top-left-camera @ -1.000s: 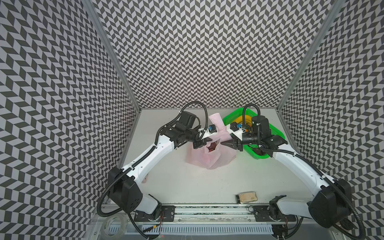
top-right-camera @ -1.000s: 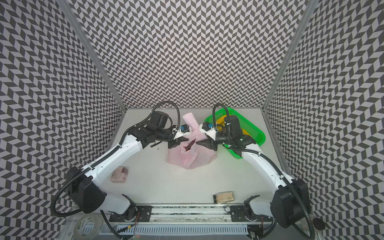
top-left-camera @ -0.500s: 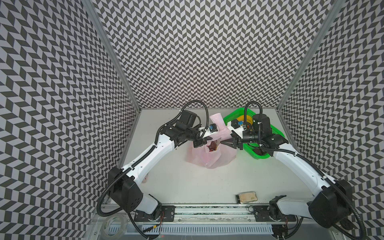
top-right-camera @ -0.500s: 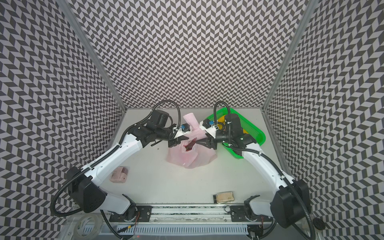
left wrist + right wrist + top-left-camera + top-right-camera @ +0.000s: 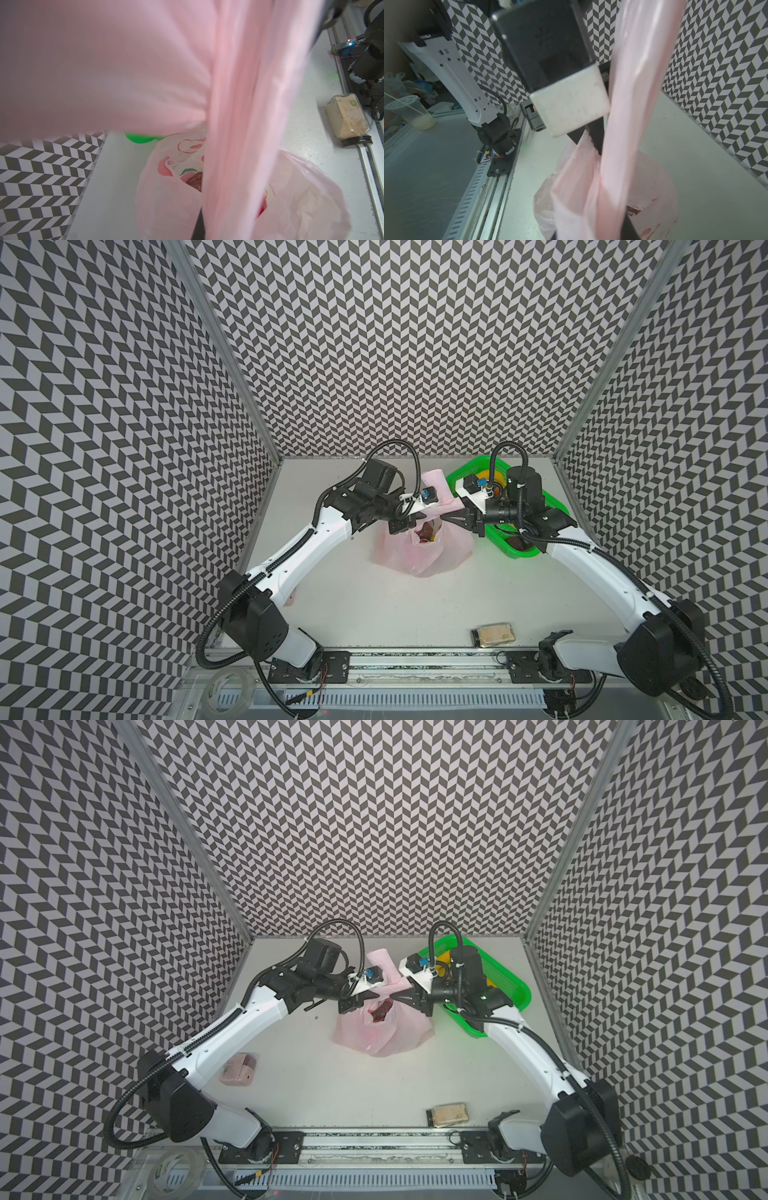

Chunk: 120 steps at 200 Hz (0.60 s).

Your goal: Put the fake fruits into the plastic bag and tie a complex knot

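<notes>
The left pincer (image 5: pixel 409 523) is clamped on the plastic bag (image 5: pixel 415 560) rim; right pincer (image 5: pixel 449 518) opposite, grip indeterminate; green basket (image 5: pixel 521 554) edge just behind it.

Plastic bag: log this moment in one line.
left gripper shut on plastic bag handle | right gripper at handle, grip unclear | fake fruits inside bag | green basket beside bag

Blurred pink film of the plastic bag (image 5: pixel 128 68) fills most of my left wrist view, hiding my left gripper (image 5: pixel 409 524) there; of the fake fruits (image 5: pixel 195 179) only a dark brown patch peeks out, the green basket (image 5: pixel 141 138) a sliver. Film hides whether my right gripper (image 5: pixel 449 517) grips
</notes>
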{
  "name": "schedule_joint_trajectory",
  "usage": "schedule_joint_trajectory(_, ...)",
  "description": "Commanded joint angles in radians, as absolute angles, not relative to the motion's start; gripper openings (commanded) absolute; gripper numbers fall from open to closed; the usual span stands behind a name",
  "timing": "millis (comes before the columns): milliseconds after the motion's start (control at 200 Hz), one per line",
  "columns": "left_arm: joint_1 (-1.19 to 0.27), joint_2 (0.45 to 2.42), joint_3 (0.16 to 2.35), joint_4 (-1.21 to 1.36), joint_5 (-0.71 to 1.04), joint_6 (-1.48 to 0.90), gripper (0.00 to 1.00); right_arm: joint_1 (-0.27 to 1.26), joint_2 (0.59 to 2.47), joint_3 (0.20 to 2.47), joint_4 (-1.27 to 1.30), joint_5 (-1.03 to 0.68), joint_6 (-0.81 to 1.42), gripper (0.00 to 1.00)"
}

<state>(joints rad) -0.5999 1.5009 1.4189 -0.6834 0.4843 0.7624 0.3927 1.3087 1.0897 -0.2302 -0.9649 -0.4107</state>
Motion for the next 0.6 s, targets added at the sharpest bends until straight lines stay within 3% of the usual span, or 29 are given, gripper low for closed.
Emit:
schedule_joint_trajectory(0,-0.605,1.505,1.449,-0.699,0.477,0.769,0.0,0.399,1.28,1.095,-0.181,-0.973,-0.431,0.1)
schedule_joint_trajectory(120,-0.605,1.497,1.45,-0.698,0.469,0.764,0.0,0.399,1.275,1.09,-0.18,-0.956,-0.438,0.0)
schedule_joint_trajectory(596,-0.577,1.458,1.427,-0.637,0.48,0.738,0.02,0.399,1.239,0.997,-0.008,-0.956,-0.37,0.0)
